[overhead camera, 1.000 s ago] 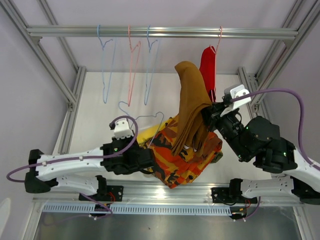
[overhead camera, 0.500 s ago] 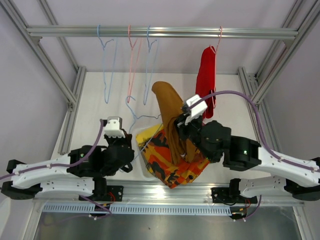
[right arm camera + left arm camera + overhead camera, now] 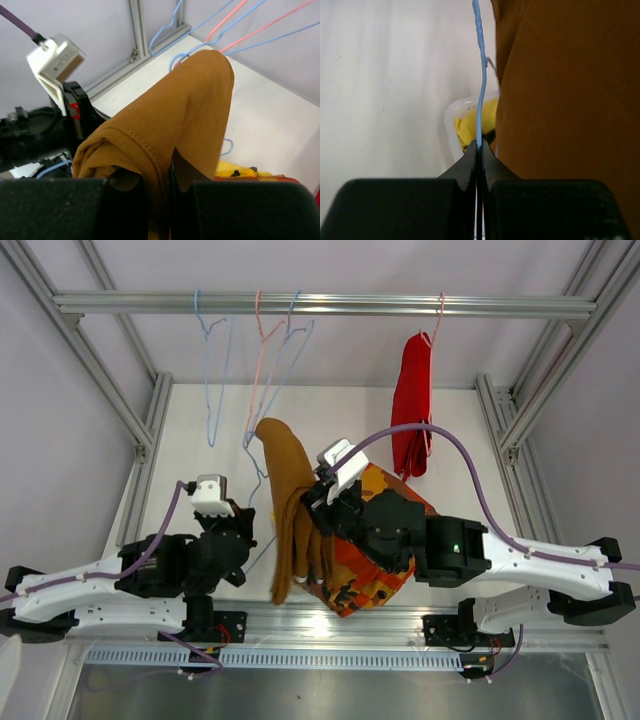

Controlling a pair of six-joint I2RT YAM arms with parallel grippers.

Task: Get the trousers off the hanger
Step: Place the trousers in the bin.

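Step in hand: lay the plain brown folded cloth trousers [image 3: 290,495] already off the thin blue wire hanger [image 3: 481,75], onto the clothes in the basket.
- Left gripper [image 3: 480,150]: pressed together on the wire.
- Right gripper [image 3: 171,182]: pinches the brown fold, which hangs mid-table near the white mesh plastic basket [image 3: 451,120].

Judgement: brace the hanger and lower the cloth onto the clothes in the basket.

Seen: cloth passes in front of the hanger bar, which no longer threads the fold. The plain red hanging trousers [image 3: 408,405] are at 1 o'clock.
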